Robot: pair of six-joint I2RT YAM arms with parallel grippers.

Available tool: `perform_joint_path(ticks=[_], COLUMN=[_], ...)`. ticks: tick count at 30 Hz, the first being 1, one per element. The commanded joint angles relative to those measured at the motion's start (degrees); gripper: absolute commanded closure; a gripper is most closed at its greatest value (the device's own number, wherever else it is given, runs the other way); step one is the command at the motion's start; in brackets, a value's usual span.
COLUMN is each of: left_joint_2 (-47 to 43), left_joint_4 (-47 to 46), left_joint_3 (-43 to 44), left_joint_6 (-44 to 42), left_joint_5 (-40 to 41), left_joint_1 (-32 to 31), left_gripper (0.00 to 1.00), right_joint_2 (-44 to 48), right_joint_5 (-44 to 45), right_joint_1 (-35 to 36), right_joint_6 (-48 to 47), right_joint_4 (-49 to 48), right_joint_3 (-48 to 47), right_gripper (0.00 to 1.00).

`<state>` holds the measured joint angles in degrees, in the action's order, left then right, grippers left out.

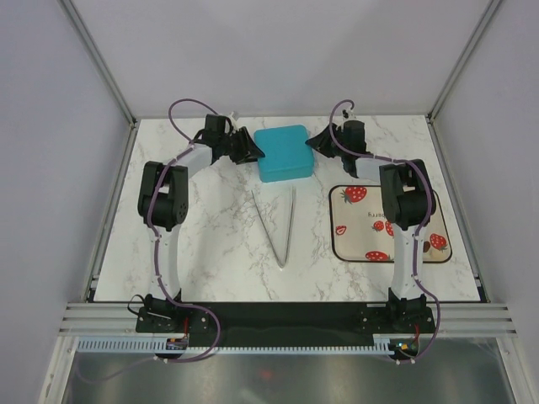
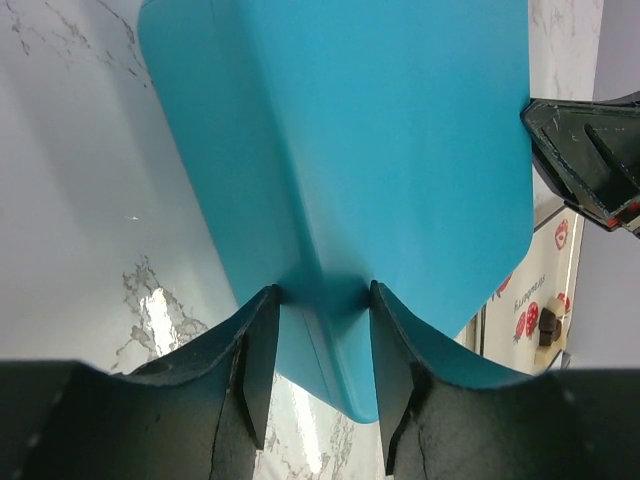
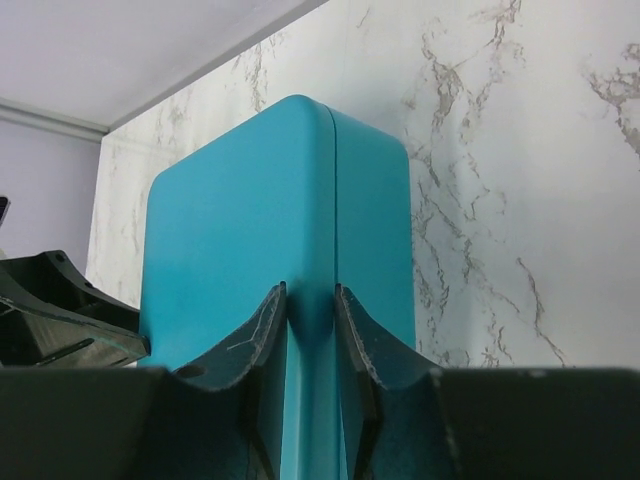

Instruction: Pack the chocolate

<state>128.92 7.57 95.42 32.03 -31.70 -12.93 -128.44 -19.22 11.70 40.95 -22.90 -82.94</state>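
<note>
Your left gripper (image 2: 322, 300) is half closed, its two fingers clamped on the rounded corner of the teal box (image 1: 285, 153). Your right gripper (image 3: 310, 295) is set narrower and pinches the opposite edge of the box, a finger on each side of the seam between lid and base. The box is shut and sits between the two tools at the far middle of the table, with the left arm reaching in from the left and the right arm from the right.

Of the chocolate (image 2: 547, 322), you can see only one small dark brown block. It shows in the left wrist view, lying on the strawberry mat (image 1: 354, 215) beyond the box's corner, well apart from both grippers. The overhead view shows it too, just right of the right arm, which lies across part of the mat.

Near the middle of the table, a pair of metal tongs (image 1: 282, 231) lies in a V with its tips pointing toward the box. The mat is to their right. The marble table (image 1: 210, 244) is white with grey veins, and pale plain walls (image 1: 278, 50) enclose it on three sides.
</note>
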Motion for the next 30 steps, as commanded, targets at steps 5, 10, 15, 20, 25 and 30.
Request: perform_joint_path(ticks=[5, 10, 15, 20, 25, 30], left_joint_2=[5.90, 5.20, 5.11, 5.29, 4.94, 4.93], left_joint_4=[1.57, 2.01, 2.80, 3.06, 2.97, 2.97], left_joint_3=[0.91, 0.91, 1.09, 1.26, 1.26, 1.70], left_joint_6=[-0.21, -0.65, -1.45, -1.45, -1.53, -1.18], left_joint_5=[3.40, 3.58, 4.02, 4.10, 4.02, 3.75], left_joint_1=[-0.69, -0.61, -0.69, -0.61, -0.52, -0.52], left_gripper=[0.53, 0.53, 0.53, 0.53, 0.53, 0.53], right_joint_2=[-4.72, -0.41, 2.05, 4.16, 4.87, 2.94], right_joint_5=[0.06, -0.37, -3.71, -5.65, -7.84, -12.75], right_joint_1=[1.04, -1.33, -3.18, -4.50, -4.50, -3.09], right_joint_6=[2.12, 0.01, 0.45, 1.33, 2.46, 4.05], right_joint_4=[15.16, 12.88, 8.31, 3.83, 0.84, -0.92], right_joint_3=[1.56, -1.87, -5.48, -7.32, -9.00, -10.75], right_gripper=[0.70, 0.56, 0.48, 0.47, 0.61, 0.85])
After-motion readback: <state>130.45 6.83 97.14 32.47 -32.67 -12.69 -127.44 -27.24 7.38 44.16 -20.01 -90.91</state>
